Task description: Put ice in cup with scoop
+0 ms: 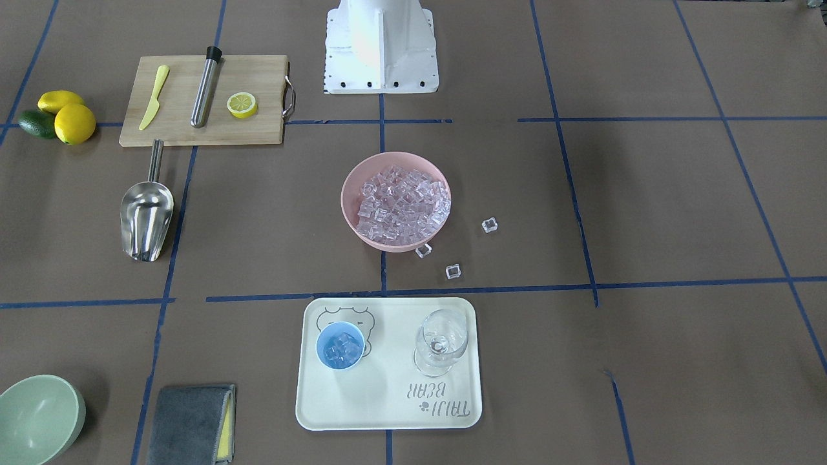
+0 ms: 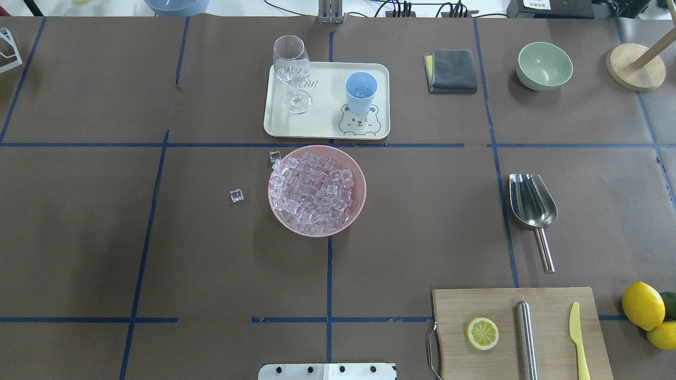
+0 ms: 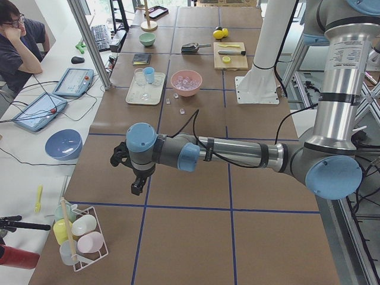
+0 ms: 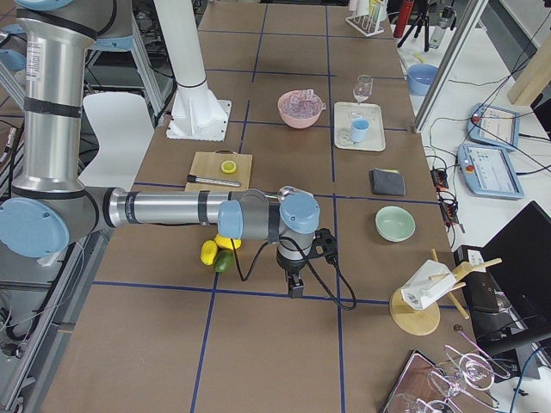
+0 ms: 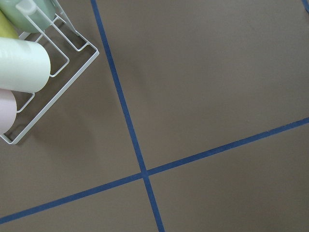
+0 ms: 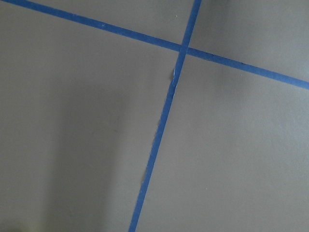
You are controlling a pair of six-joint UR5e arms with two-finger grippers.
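The ice (image 1: 404,205) is heaped in a pink bowl (image 2: 359,179) at the table's middle. Three loose cubes (image 1: 453,272) lie beside the bowl. The light-blue cup (image 1: 340,345) stands on a white tray (image 1: 387,413) and holds a few cubes; it also shows in the overhead view (image 2: 361,92). The steel scoop (image 1: 146,216) lies empty on the table, apart from both arms, on the robot's right (image 2: 532,203). My left gripper (image 3: 136,187) and right gripper (image 4: 295,288) hover far off at opposite table ends. They are both open.
A wine glass (image 1: 440,342) stands on the tray beside the cup. A cutting board (image 1: 265,77) carries a yellow knife (image 1: 154,97), steel cylinder (image 1: 205,87) and lemon slice (image 1: 242,104). Lemons (image 1: 74,123), a green bowl (image 1: 35,416) and a grey cloth (image 1: 190,423) lie nearby.
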